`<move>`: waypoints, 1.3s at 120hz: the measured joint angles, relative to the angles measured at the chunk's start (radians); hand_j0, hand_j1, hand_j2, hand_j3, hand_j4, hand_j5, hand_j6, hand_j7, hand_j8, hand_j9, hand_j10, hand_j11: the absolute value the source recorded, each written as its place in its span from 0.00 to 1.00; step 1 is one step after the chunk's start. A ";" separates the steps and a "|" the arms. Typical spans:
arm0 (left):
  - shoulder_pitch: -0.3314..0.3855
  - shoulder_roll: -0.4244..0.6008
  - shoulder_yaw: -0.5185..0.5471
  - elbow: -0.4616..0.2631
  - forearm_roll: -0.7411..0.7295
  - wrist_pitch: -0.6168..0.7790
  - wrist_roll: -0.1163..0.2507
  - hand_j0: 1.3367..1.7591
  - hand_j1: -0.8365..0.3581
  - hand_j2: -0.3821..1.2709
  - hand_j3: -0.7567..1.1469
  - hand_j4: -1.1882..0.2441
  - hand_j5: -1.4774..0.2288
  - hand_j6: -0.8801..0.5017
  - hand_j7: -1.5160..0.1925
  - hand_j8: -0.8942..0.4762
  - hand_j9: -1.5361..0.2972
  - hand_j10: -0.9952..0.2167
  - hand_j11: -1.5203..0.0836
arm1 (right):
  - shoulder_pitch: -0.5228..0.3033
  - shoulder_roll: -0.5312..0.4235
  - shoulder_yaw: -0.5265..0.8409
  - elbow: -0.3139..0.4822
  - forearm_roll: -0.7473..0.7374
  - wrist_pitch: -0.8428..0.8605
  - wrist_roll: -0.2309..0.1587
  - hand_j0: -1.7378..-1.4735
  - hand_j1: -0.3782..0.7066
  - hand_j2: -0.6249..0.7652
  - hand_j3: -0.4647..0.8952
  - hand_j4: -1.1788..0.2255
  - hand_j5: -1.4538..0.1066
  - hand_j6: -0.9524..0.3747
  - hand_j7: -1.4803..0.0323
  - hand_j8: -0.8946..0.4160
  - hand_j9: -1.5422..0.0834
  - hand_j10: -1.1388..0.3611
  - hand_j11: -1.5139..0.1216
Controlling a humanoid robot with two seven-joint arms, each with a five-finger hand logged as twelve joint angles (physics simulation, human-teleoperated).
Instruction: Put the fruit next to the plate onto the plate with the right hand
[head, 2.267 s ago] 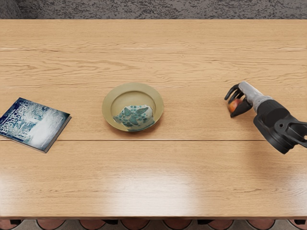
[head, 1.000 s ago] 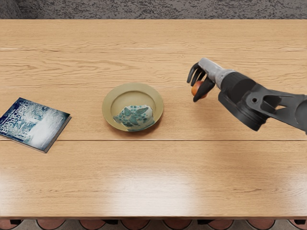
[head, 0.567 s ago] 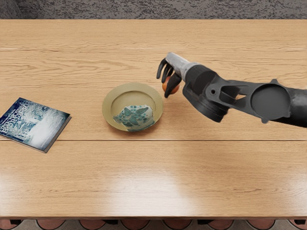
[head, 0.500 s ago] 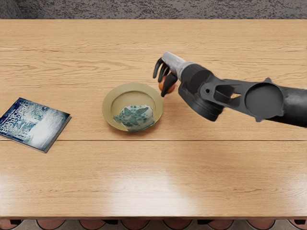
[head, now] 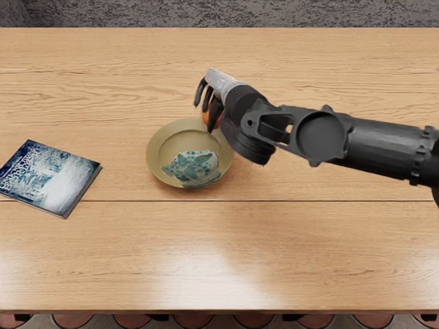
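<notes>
Fruit, orange, sits gripped inside the curled fingers of the right hand, above the far right rim of the plate. A teal-patterned lump lies in the plate on the table.

One feed on my end: the head view. It sits above the near long edge of the table, pitched down at a slant and facing across to the far edge. The plate lands slightly left of frame centre, mid-depth. Range is medium. I get the table's full depth, with a dark grey speckled strip behind the far edge, but both short ends are cropped. The book, left of the plate, nearly touches the left border. The right arm enters from the right border, right of the plate. Planks beyond the plate look narrower than the nearer ones, so perspective is mild.
</notes>
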 joint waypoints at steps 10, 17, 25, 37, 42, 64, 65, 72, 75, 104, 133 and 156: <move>0.000 0.000 0.000 0.000 0.000 0.000 0.000 0.76 0.97 0.23 0.40 0.82 0.85 0.62 0.87 0.64 0.82 0.81 0.93 | 0.003 0.006 0.000 -0.032 0.000 0.008 -0.001 0.31 0.64 0.87 0.34 0.24 0.17 0.06 0.23 0.36 0.22 0.41 0.21; 0.000 0.000 0.000 0.000 0.000 0.000 0.000 0.76 0.97 0.23 0.40 0.82 0.85 0.62 0.87 0.64 0.82 0.81 0.93 | 0.007 0.008 0.000 -0.045 0.000 0.013 -0.001 0.31 0.65 0.87 0.34 0.24 0.17 0.06 0.23 0.36 0.22 0.42 0.21; 0.000 0.000 0.000 0.000 0.000 0.000 0.000 0.76 0.97 0.23 0.40 0.82 0.85 0.62 0.87 0.64 0.82 0.81 0.93 | 0.009 0.009 0.001 -0.046 0.000 0.023 -0.001 0.31 0.65 0.86 0.34 0.23 0.17 0.06 0.23 0.37 0.22 0.42 0.21; 0.000 0.000 0.000 0.000 0.000 0.000 0.000 0.76 0.97 0.23 0.40 0.82 0.85 0.62 0.87 0.64 0.82 0.81 0.93 | 0.009 0.010 0.003 -0.044 0.002 0.035 0.000 0.31 0.66 0.87 0.34 0.23 0.17 0.06 0.23 0.38 0.22 0.42 0.21; 0.000 0.000 0.000 0.000 0.000 0.000 0.000 0.76 0.97 0.23 0.40 0.82 0.85 0.62 0.87 0.64 0.82 0.81 0.93 | 0.009 0.010 0.003 -0.043 0.002 0.037 -0.001 0.31 0.66 0.86 0.34 0.23 0.17 0.06 0.23 0.38 0.22 0.42 0.21; 0.000 0.000 0.000 0.000 0.000 0.000 0.000 0.76 0.97 0.23 0.40 0.82 0.85 0.62 0.87 0.64 0.82 0.81 0.93 | 0.005 0.010 0.007 -0.043 0.002 0.040 -0.001 0.31 0.66 0.88 0.34 0.23 0.18 0.06 0.23 0.38 0.22 0.42 0.22; 0.000 0.000 0.000 0.000 0.000 0.000 0.000 0.76 0.97 0.23 0.40 0.82 0.85 0.62 0.87 0.64 0.82 0.81 0.93 | 0.005 0.010 0.007 -0.043 0.002 0.040 -0.001 0.31 0.66 0.88 0.34 0.23 0.18 0.06 0.23 0.38 0.22 0.42 0.22; 0.000 0.000 0.000 0.000 -0.001 0.000 0.000 0.76 0.97 0.23 0.40 0.82 0.85 0.62 0.87 0.64 0.82 0.81 0.93 | 0.005 0.010 0.008 -0.043 0.002 0.040 -0.001 0.31 0.66 0.88 0.34 0.23 0.18 0.06 0.23 0.38 0.22 0.42 0.21; 0.000 0.000 0.000 0.000 -0.001 0.000 0.000 0.76 0.97 0.23 0.40 0.82 0.85 0.62 0.87 0.64 0.82 0.81 0.93 | 0.006 0.010 0.009 -0.042 0.002 0.041 0.000 0.31 0.66 0.88 0.34 0.23 0.18 0.06 0.23 0.38 0.22 0.42 0.21; 0.000 0.000 0.000 0.000 0.000 0.000 0.000 0.76 0.97 0.23 0.40 0.82 0.85 0.62 0.87 0.64 0.82 0.81 0.93 | 0.004 0.010 0.014 -0.039 0.002 0.043 0.000 0.31 0.66 0.87 0.34 0.23 0.18 0.06 0.23 0.38 0.22 0.42 0.21; 0.000 0.000 0.000 0.000 0.000 0.000 0.000 0.76 0.97 0.23 0.40 0.82 0.85 0.62 0.87 0.64 0.82 0.81 0.93 | 0.001 0.010 0.018 -0.023 0.065 0.142 -0.001 0.31 0.69 0.87 0.34 0.23 0.17 0.06 0.23 0.40 0.22 0.43 0.22; 0.000 0.000 0.000 0.000 -0.001 0.000 0.000 0.76 0.97 0.23 0.40 0.82 0.85 0.62 0.87 0.64 0.82 0.81 0.93 | 0.004 0.010 0.019 -0.005 0.075 0.168 -0.001 0.31 0.69 0.87 0.34 0.23 0.17 0.06 0.23 0.41 0.22 0.44 0.22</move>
